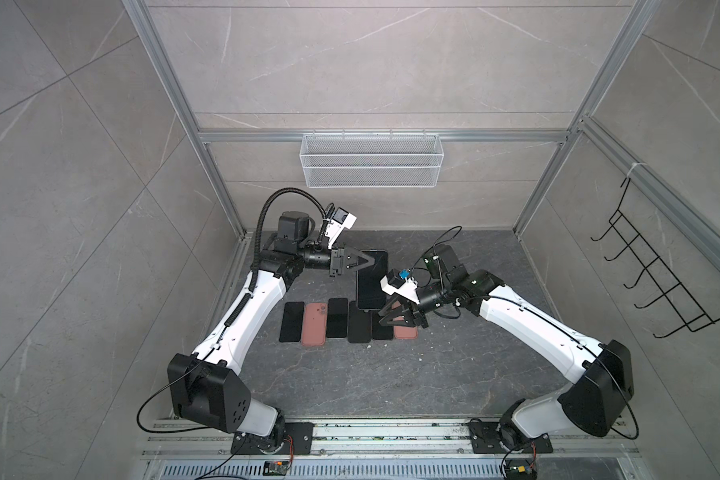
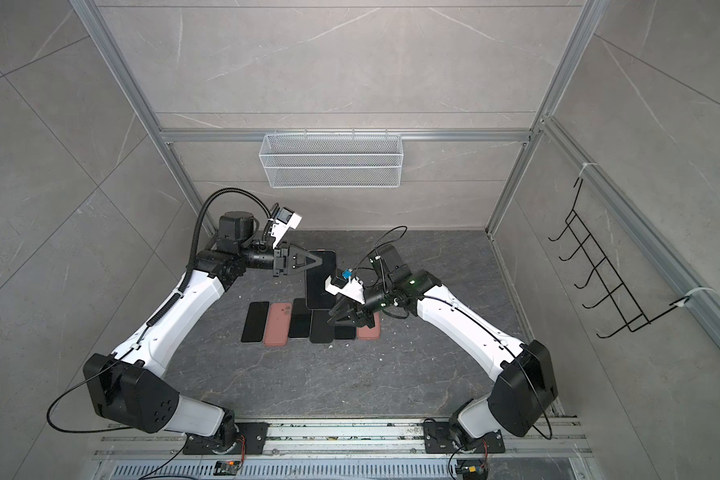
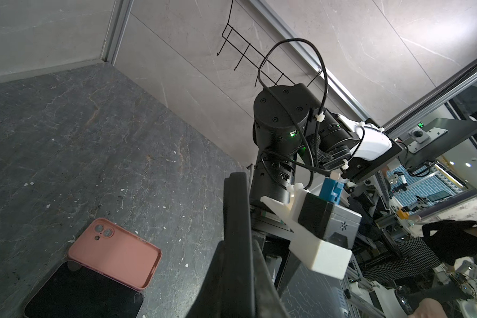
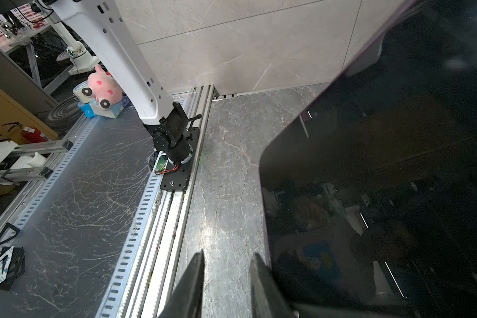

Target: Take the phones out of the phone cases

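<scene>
My left gripper (image 1: 373, 262) (image 2: 321, 261) is shut on the upper end of a black phone (image 1: 371, 286) (image 2: 320, 286) and holds it above the table, screen up. In the left wrist view the phone (image 3: 237, 209) shows edge-on between the jaws of this gripper (image 3: 238, 243). I cannot tell whether a phone case is round it. My right gripper (image 1: 385, 312) (image 2: 334, 312) hangs at the phone's lower right corner. In the right wrist view this gripper (image 4: 227, 275) is open with only table between its fingers, and the phone's screen (image 4: 383, 179) lies just beside one finger.
A row lies on the dark table (image 1: 391, 374) under the held phone: several black phones (image 1: 292, 321) and two pink cases (image 1: 313, 324) (image 1: 406, 331). The empty pink case (image 3: 116, 253) partly overlaps a black phone (image 3: 83, 291). A wire basket (image 1: 371, 160) hangs on the back wall.
</scene>
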Controlling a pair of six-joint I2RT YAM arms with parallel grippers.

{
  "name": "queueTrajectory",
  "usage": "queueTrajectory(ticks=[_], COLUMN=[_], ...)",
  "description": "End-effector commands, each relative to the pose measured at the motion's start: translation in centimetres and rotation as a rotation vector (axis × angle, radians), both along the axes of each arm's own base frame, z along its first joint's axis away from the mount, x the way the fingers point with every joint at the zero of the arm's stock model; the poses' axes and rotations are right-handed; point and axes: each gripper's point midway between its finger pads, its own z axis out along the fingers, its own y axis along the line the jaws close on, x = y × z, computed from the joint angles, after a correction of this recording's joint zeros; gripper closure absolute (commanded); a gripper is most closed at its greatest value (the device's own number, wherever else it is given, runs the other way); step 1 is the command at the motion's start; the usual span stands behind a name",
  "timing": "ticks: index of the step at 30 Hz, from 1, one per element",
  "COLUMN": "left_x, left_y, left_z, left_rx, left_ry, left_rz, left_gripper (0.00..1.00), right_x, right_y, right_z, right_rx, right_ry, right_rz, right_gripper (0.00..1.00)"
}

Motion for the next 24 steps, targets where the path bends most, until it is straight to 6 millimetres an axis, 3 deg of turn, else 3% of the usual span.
queueTrajectory(ticks=[1, 24], left_x=[-1.3, -2.0], left_y=[-0.2, 0.0], left_z=[1.8, 2.0], left_rx=[-0.053, -0.059], left_ry=[-0.043, -0.059], left_rz=[-0.066, -0.075], left_gripper=[1.0, 1.0], right_x=[0.0, 2.8], right_y=[0.3, -1.4], right_z=[0.7, -0.1], right_rx=[0.009, -0.016], right_ry=[0.003, 0.096], right_rz=[0.017, -0.084], right_gripper=[0.7, 0.66])
